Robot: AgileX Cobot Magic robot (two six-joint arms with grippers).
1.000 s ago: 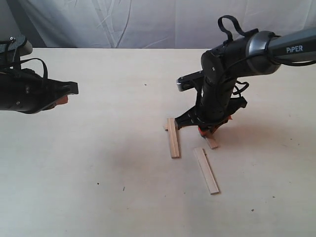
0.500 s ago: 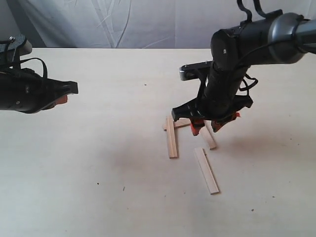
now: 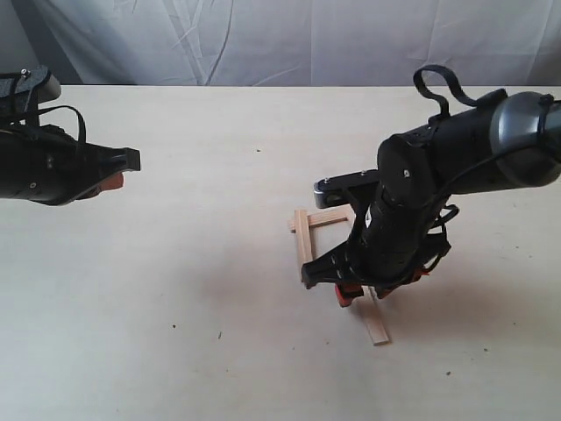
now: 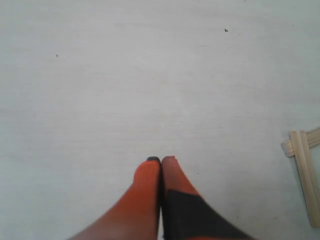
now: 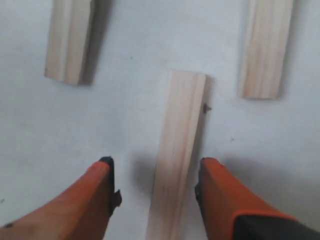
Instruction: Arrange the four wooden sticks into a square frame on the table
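Observation:
Three wooden sticks show in the right wrist view. One stick [image 5: 177, 155] lies flat on the table [image 5: 125, 115] between the fingers of my open right gripper [image 5: 158, 165], touching neither finger. Two more sticks [image 5: 69, 40] [image 5: 265, 47] lie beyond it. In the exterior view the right gripper [image 3: 368, 289] hangs low over that loose stick [image 3: 377, 327]. Behind it, an upright stick [image 3: 303, 239] and a crosswise stick [image 3: 326, 216] overlap at a corner. The arm hides the fourth. My left gripper [image 3: 118, 171] [image 4: 161, 161] is shut and empty, far left of the sticks.
The left wrist view catches the overlapping corner of two sticks [image 4: 301, 150] at its edge. A grey cloth backdrop [image 3: 280, 39] hangs behind the table's far edge. A few dark specks [image 3: 219, 334] dot the pale surface.
My right arm has moved from the back stick toward the near side and is now over the loose front stick, jaws open. The left arm has stayed still.

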